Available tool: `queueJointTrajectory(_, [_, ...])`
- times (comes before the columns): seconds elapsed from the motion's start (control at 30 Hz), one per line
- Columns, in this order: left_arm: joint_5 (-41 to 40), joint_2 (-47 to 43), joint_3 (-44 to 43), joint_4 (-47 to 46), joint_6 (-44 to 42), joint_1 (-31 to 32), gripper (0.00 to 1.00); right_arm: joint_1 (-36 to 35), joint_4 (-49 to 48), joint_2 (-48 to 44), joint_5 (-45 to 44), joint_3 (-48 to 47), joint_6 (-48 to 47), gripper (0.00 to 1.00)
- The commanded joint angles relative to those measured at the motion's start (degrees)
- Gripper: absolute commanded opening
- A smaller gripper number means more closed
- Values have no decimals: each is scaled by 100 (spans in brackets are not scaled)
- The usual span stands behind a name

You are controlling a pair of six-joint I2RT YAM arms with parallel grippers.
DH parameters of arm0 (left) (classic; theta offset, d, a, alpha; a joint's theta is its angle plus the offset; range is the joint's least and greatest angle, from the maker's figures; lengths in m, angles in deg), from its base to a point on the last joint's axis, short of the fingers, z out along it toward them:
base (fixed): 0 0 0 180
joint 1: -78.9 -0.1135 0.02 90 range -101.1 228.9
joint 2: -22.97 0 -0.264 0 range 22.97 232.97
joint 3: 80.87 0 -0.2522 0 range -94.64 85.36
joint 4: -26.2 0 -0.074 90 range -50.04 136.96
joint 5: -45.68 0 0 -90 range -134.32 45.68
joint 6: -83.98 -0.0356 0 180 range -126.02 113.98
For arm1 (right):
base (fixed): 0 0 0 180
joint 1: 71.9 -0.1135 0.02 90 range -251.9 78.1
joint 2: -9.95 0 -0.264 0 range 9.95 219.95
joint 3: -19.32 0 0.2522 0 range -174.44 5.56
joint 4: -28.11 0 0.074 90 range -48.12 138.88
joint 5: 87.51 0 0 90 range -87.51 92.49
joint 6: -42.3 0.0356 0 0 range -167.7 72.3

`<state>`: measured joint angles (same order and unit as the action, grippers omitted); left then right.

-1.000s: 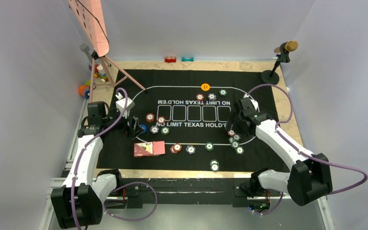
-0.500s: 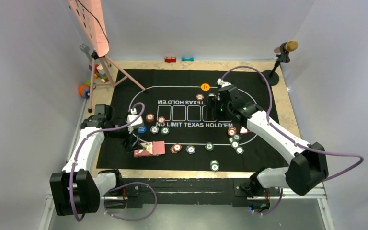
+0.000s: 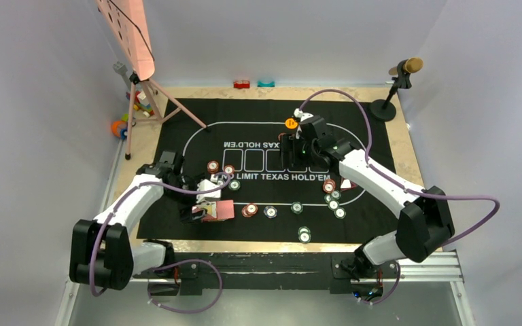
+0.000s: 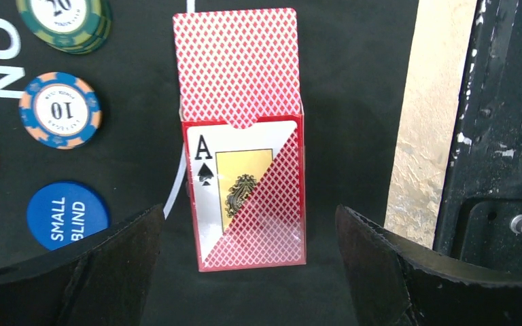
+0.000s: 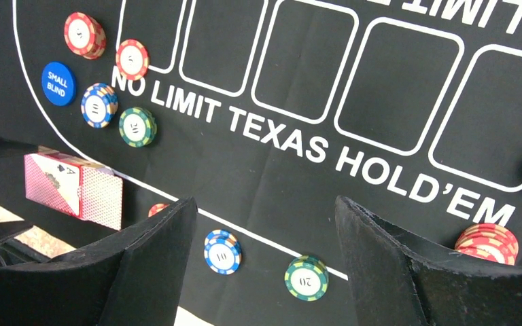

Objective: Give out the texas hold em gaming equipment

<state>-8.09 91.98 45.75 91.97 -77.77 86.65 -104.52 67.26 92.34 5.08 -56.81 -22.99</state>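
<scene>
Lying face-up on the black mat [image 4: 360, 102], the card box [image 4: 245, 197] shows an ace of spades, with its red-patterned lid flap open at its far end. The left gripper [image 4: 248, 261] hangs over the box's near end, jaws spread wide with one finger on each side of the box and neither touching it. Just left of the box sit the blue SMALL BLIND disc [image 4: 66, 214] and a blue chip marked 10 [image 4: 60, 109]. A second ago this gripper stood beyond the box by the blue disc; it has since come back over the box. The right gripper [image 3: 289, 153], then low among chips far right of the box, is now well apart from it, toward the far side of the mat, jaws apart and empty. Only the wrist views show the ace; overhead the box [image 3: 212, 211] reads as a plain red rectangle. Only the overhead view shows the orange disc [image 3: 291, 123]
</scene>
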Motion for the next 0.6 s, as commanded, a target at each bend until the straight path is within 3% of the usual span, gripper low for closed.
queueJointTrajectory(0.0, [-338,134,-134,137,-252,253,100,-16,-182,46,66,-353,-124,79])
queueJointTrajectory(0.57, [-1179,883,-458,-499,1091,1008,100,-9,-261,-67,152,-231,-160,78])
